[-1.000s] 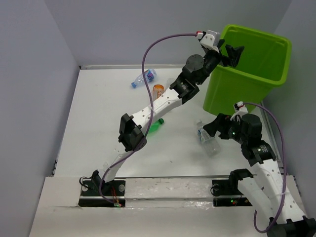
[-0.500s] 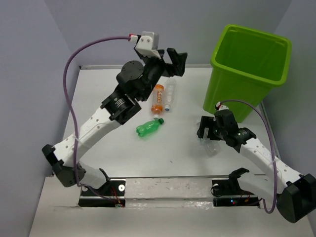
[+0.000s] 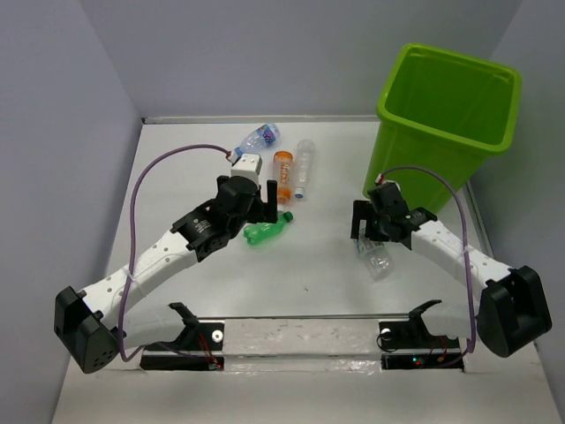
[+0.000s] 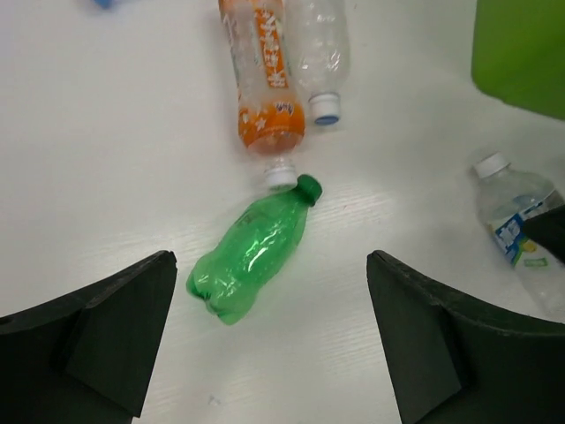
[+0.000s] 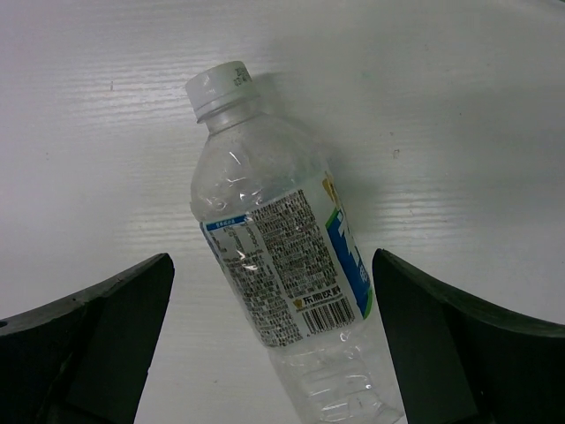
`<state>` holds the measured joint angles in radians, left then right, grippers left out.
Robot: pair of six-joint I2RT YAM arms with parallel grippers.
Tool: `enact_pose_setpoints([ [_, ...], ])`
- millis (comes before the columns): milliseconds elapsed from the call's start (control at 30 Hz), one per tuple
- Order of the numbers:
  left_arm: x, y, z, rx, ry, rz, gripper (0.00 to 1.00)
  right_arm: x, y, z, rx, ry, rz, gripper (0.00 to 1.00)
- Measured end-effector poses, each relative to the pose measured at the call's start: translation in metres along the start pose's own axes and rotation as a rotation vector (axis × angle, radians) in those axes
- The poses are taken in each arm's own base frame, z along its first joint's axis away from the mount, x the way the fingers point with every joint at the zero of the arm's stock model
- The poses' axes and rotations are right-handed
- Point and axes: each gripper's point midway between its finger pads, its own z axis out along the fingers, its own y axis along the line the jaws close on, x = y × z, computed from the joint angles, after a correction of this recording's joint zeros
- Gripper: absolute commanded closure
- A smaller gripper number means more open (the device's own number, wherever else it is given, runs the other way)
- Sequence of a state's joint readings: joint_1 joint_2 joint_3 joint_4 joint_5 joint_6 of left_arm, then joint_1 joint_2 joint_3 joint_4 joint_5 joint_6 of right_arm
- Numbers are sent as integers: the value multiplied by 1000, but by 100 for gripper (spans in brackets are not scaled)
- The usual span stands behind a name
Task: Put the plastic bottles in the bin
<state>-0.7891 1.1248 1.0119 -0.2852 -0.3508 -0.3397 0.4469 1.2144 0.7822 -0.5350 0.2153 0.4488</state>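
Note:
The lime-green bin (image 3: 446, 124) stands at the back right; its corner shows in the left wrist view (image 4: 521, 53). My left gripper (image 3: 256, 212) is open and empty well above a green bottle (image 3: 267, 230) (image 4: 252, 261). An orange bottle (image 3: 283, 177) (image 4: 262, 79) and a clear bottle (image 3: 305, 166) (image 4: 316, 53) lie behind it. A blue-labelled clear bottle (image 3: 257, 139) lies farther back. My right gripper (image 3: 375, 221) is open, its jaws either side of a clear bottle with a white and blue label (image 3: 374, 254) (image 5: 287, 291) lying on the table.
Grey walls close in the white table (image 3: 177, 177) at left, back and right. The arm bases and a rail (image 3: 300, 336) run along the near edge. The labelled clear bottle also shows at the right of the left wrist view (image 4: 521, 230).
My left arm has swung from the bin, across the back of the table, down over the green bottle. My right gripper has lowered around the labelled clear bottle.

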Motion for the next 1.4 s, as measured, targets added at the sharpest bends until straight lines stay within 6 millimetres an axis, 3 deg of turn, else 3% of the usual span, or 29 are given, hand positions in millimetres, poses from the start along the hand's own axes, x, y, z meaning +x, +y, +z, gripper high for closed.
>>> enact_pose_setpoints([
  [167,46,23,5,-18,114,-5,1,4,3,11,14,56,-27,0],
  [300,57,32,8,-23,154,-8,1,8,5,21,26,103,-48,4],
  [533,66,35,12,-6,185,19,1,20,4,31,47,174,-80,58],
  [667,74,35,17,-5,211,41,1,13,10,15,36,153,-105,64],
  [767,74,35,20,-3,211,46,1,-3,24,-15,-18,91,-129,64],
  [933,80,32,27,7,231,60,1,-63,81,-100,-272,-115,-157,65],
  [1033,92,32,33,9,278,73,1,-119,118,-169,-450,-286,-174,67],
  [1133,99,31,37,10,318,87,1,-187,136,-240,-543,-512,-178,69],
  [1233,97,29,41,10,331,102,1,-253,131,-298,-504,-760,-150,70],
  [1333,87,24,49,10,325,116,1,-309,107,-331,-369,-959,-115,70],
  [1400,86,24,54,4,328,125,1,-342,78,-338,-243,-1049,-73,70],
])
